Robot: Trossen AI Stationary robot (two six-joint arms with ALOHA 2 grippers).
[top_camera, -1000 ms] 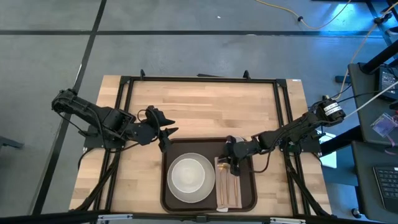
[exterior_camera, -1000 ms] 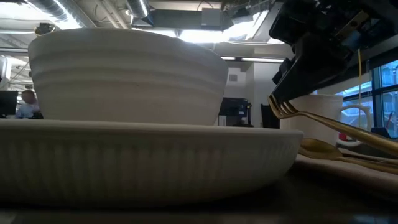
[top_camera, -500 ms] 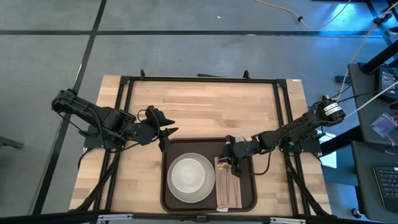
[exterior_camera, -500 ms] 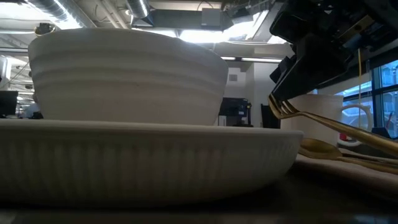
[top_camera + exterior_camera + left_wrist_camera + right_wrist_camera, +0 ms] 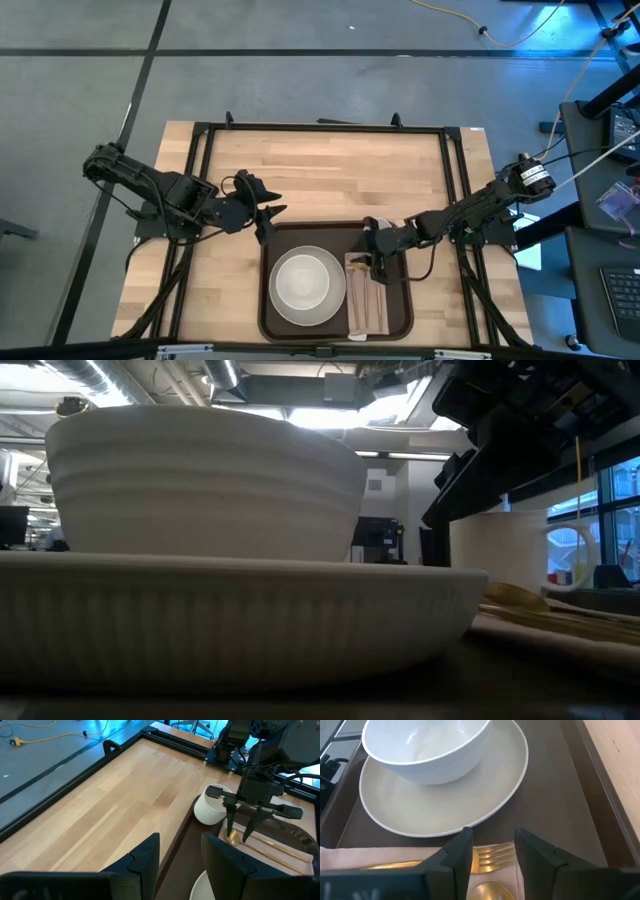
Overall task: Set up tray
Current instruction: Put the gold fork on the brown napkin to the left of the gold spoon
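The dark brown tray [image 5: 392,318] lies at the table's near edge. On it a white bowl [image 5: 427,745] sits in a white plate [image 5: 445,800]. To the plate's right, a gold fork [image 5: 492,857] and a gold spoon [image 5: 487,892] lie on a pale napkin [image 5: 365,300]. My right gripper [image 5: 377,268] stands open low over the napkin's far end. Its fingers are on either side of the fork's tines and apart from them. My left gripper [image 5: 270,215] hangs open and empty above the tray's far left corner.
A white cup [image 5: 210,810] stands on the tray's far edge, just behind my right gripper. The bare wooden tabletop [image 5: 330,170] stretches beyond the tray, framed by black rails [image 5: 320,127].
My right gripper has opened and let go of the fork. The fork had hung tilted from its fingers, tines up, and has dropped flat onto the napkin. The gripper itself has stayed in place.
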